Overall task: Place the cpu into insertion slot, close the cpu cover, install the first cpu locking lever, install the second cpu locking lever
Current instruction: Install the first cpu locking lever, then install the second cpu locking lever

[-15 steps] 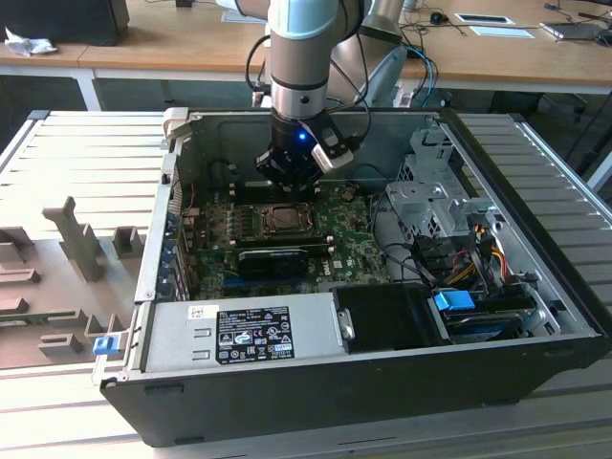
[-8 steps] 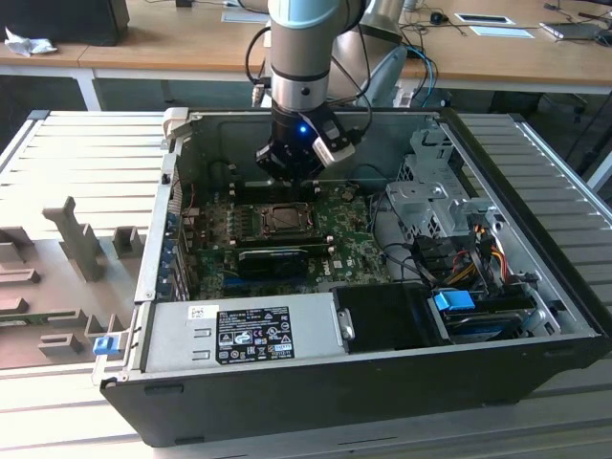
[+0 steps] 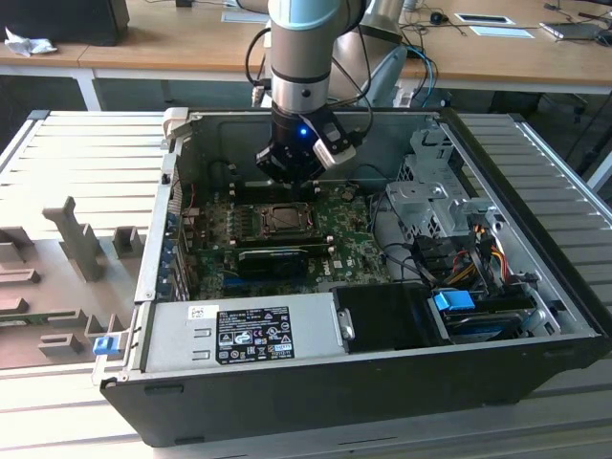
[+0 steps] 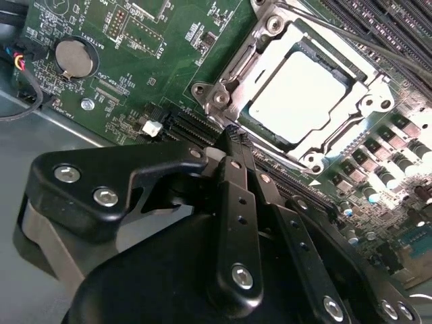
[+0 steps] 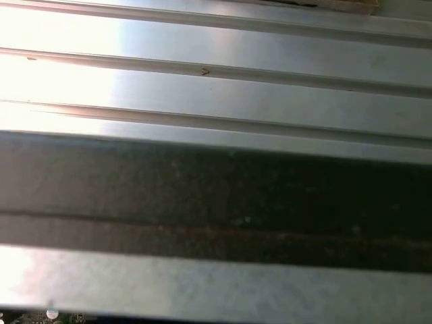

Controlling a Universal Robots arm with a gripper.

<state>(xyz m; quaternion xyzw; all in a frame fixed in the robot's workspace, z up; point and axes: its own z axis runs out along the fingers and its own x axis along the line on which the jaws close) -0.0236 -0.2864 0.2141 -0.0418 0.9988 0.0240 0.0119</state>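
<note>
Second wrist view gives us the cpu seated in the insertion slot, the cpu cover closed; our gripper, fingers together and empty, hovers near, judged at the levers.

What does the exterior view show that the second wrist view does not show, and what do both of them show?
Exterior view alone: the whole open computer case, the grey power supply along its near side, the drive cage toward the exterior view's right, and the arm reaching down into the case.

Second wrist view alone: the round coin battery on the board, and a close look at the cpu lying in the insertion slot with the cpu cover framing it.

Both: the green board, the socket area, and the gripper just beside the socket.
</note>
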